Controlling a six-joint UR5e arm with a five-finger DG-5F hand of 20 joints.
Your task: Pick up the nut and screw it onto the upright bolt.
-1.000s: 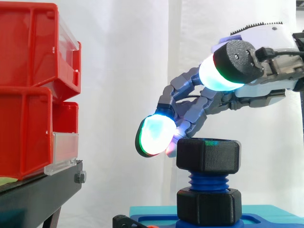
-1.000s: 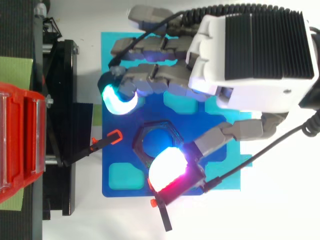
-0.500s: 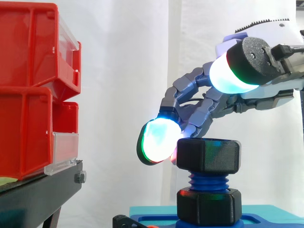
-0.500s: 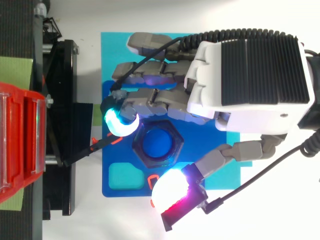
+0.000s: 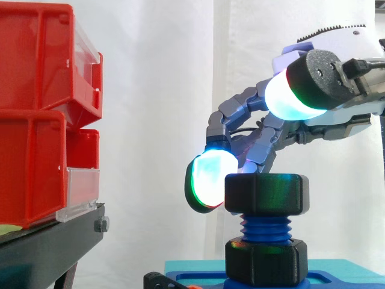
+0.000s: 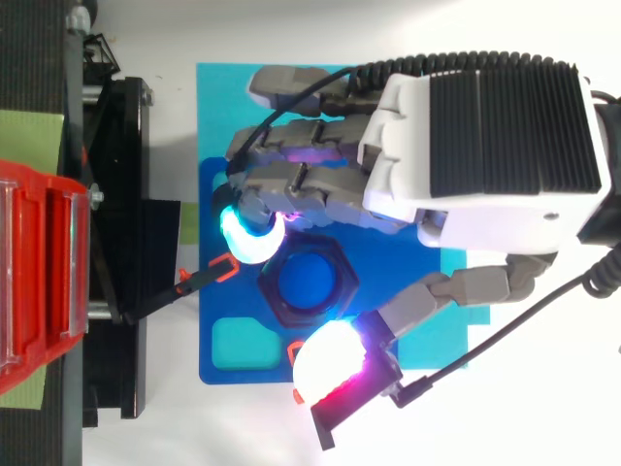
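One black six-sided plastic nut sits on top of the upright blue ridged bolt. The hand hugs its far left side with curled fingers; the thumb is up off it. The nut looks hard, light and smooth, so its flat sides should grip best.

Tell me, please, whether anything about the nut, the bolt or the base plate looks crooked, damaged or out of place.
Nothing stands out. The nut sits level on top of the upright blue bolt, with bare threads below it, and the blue base plate lies flat under them.
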